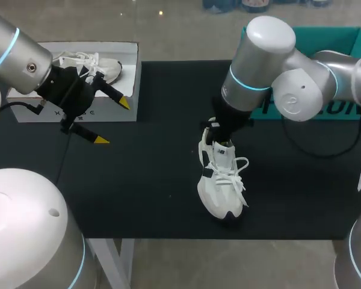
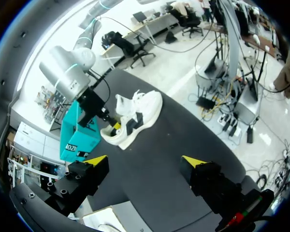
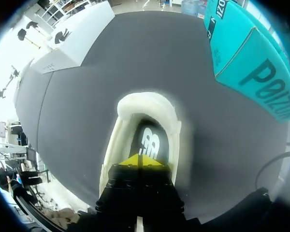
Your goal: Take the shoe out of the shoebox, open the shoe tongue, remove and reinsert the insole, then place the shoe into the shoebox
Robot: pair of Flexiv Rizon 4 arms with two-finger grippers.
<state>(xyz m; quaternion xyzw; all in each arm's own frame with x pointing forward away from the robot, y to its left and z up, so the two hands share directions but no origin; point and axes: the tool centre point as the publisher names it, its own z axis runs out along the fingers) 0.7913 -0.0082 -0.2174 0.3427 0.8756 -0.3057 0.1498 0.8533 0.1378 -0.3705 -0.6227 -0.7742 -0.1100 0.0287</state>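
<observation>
While the right jaws are pressed together, their yellow tips sit inside the heel opening of the white shoe, just above the dark insole. I cannot tell if they pinch the insole or only touch it. The padded collar of the shoe goes around the tips, and the laces and the toe lie further out, away from the right arm. The shoe rests on the black table. Beside these jaws, a little apart, stands a teal box.

The left jaws are spread wide, with nothing between the two yellow tips, and they hang above the table. Well ahead of them is the shoe. Just behind them stands the white shoebox, with a second shoe inside.
</observation>
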